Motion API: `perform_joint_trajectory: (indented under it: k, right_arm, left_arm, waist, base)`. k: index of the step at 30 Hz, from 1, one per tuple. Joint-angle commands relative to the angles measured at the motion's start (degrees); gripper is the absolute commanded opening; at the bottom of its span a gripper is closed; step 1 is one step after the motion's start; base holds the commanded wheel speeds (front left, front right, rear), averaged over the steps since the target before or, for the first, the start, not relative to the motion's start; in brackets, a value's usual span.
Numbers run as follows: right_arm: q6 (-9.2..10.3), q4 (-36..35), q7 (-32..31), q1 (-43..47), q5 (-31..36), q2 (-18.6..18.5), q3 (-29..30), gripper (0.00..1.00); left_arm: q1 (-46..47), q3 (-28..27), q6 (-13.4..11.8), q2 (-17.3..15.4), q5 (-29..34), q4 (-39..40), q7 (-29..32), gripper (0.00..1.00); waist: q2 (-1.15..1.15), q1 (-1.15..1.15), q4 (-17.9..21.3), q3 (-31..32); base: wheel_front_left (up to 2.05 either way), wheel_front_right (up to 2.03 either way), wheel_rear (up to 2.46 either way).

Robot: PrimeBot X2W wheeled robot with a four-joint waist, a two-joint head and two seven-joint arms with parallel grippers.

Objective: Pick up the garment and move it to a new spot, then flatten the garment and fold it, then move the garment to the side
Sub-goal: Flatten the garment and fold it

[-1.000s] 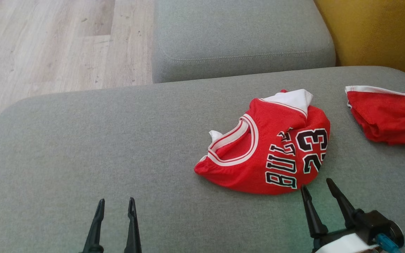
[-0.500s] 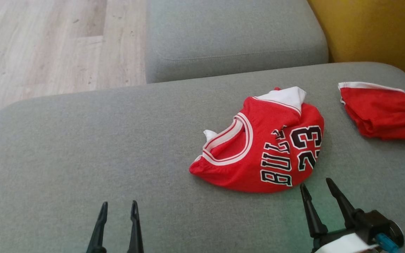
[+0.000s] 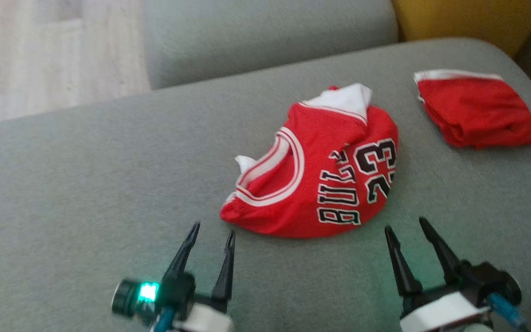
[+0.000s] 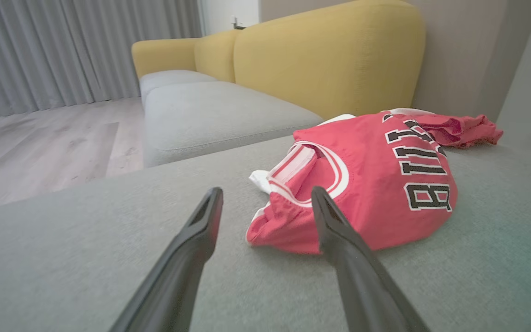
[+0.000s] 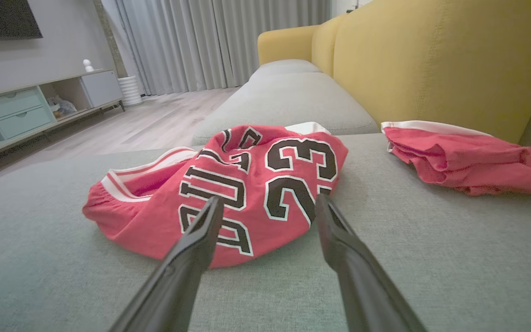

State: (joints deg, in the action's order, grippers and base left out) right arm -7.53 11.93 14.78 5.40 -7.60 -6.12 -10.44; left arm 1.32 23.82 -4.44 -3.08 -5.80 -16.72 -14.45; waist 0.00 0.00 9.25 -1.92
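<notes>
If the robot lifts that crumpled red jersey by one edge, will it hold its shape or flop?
Probably flops: the jersey lies in soft, slack folds, so it should drape from a pinch. It looks thin and likely light. Pushed across the grey cushion, it would probably bunch rather than slide whole.

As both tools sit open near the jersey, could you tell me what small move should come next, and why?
Probably ease the left tool forward onto the jersey: left tool and right tool hover open, short of its near edge, holding nothing.
</notes>
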Motion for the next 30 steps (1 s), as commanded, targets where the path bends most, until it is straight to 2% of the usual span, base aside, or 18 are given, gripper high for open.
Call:
perform_joint_trajectory:
  k: [1, 7, 15, 17, 21, 25, 28, 30]
  right_arm:
    - [0.04, -2.13, 0.22, -3.07, -0.46, -0.52, -1.26, 1.0]
    - [0.04, -1.99, 0.22, -5.29, -1.11, -0.59, -2.04, 1.0]
    - [0.04, -1.92, 0.22, -7.19, -1.82, -0.7, -3.65, 1.0]
    - [0.04, -1.78, 0.22, -7.35, -1.99, -0.58, -4.13, 1.0]
    - [0.04, -1.16, 0.22, -7.27, -2.23, -0.24, -5.02, 1.0]
    - [0.04, -0.58, 0.22, -7.58, -2.56, 0.05, -6.23, 1.0]
    - [0.04, -0.6, 0.22, -7.7, -2.51, 0.2, -6.57, 1.0]
    - [0.04, -0.6, 0.22, -7.52, -2.38, 0.29, -6.52, 1.0]
  left_arm:
    - [3.53, -1.42, 0.26, 0.2, 0.36, 0.98, -0.54, 1.0]
    - [12.62, 0.15, 1.53, 0.2, -1.65, -8.76, -0.55, 1.0]
    - [19.28, 0.14, -0.48, 0.2, -5.59, -22.2, 0.73, 1.0]
    - [20.26, 0.85, 0.54, 0.2, -6.76, -22.38, 0.24, 0.0]
    - [22.07, 3.54, 4.51, 0.2, -11.23, -18.89, -0.28, 0.0]
    - [26.26, 7.86, 9.09, 0.2, -24.11, -10.09, 1.46, 0.0]
    - [33.12, 11.03, 10.16, 0.2, -34.71, -2.67, 4.82, 0.0]
    - [39.54, 12.14, 9.97, 0.2, -39.9, 0.56, 6.55, 0.0]
  waist:
    - [0.0, 0.0, 2.22, -2.34]
    - [0.0, 0.0, 6.73, -5.07]
    - [0.0, 0.0, 11.81, -7.32]
    - [0.0, 0.0, 12.94, -7.46]
    - [0.0, 0.0, 15.07, -7.24]
    - [0.0, 0.0, 17.16, -6.65]
    - [0.0, 0.0, 18.17, -5.95]
    - [0.0, 0.0, 18.4, -5.48]
  base:
    - [0.0, 0.0, 0.0]
    - [0.0, 0.0, 0.0]
    - [0.0, 0.0, 0.0]
    - [0.0, 0.0, 0.0]
    - [0.0, 0.0, 0.0]
    - [0.0, 0.0, 0.0]
    - [0.0, 0.0, 0.0]
    - [0.0, 0.0, 0.0]
